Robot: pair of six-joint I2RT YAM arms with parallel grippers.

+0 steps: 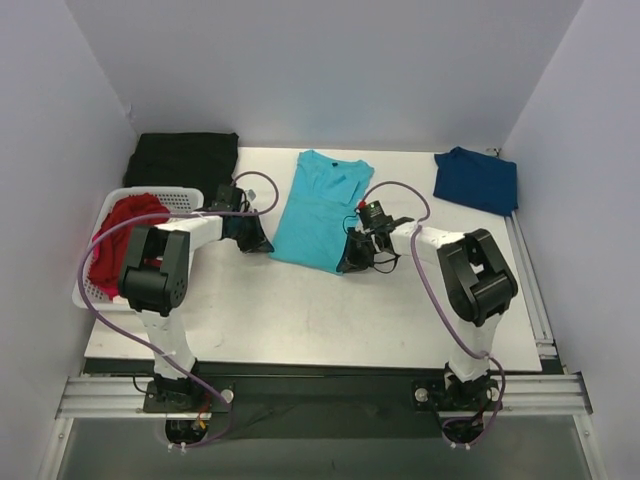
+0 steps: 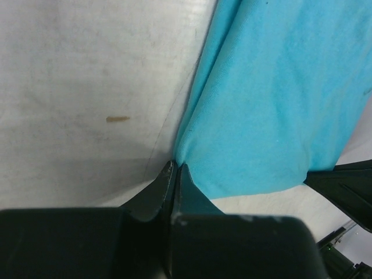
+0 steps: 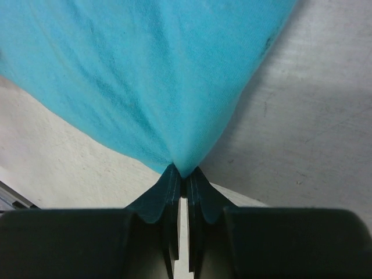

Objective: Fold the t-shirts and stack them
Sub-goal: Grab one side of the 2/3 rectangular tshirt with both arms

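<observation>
Pinched shut, the left gripper and right gripper each hold a near hem corner of the turquoise t-shirt, which lies flat mid-way across the worktop. Folding seems to be just starting. Next, both should lift evenly and carry the hem toward the collar.

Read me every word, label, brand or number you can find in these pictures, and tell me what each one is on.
No text can be read anywhere.
The turquoise t-shirt, navy t-shirt and red t-shirt: plain cloth, no print or tag showing.
The white basket, black cloth and table: no lettering.
The left gripper and right gripper: plain dark surfaces, no markings.
</observation>
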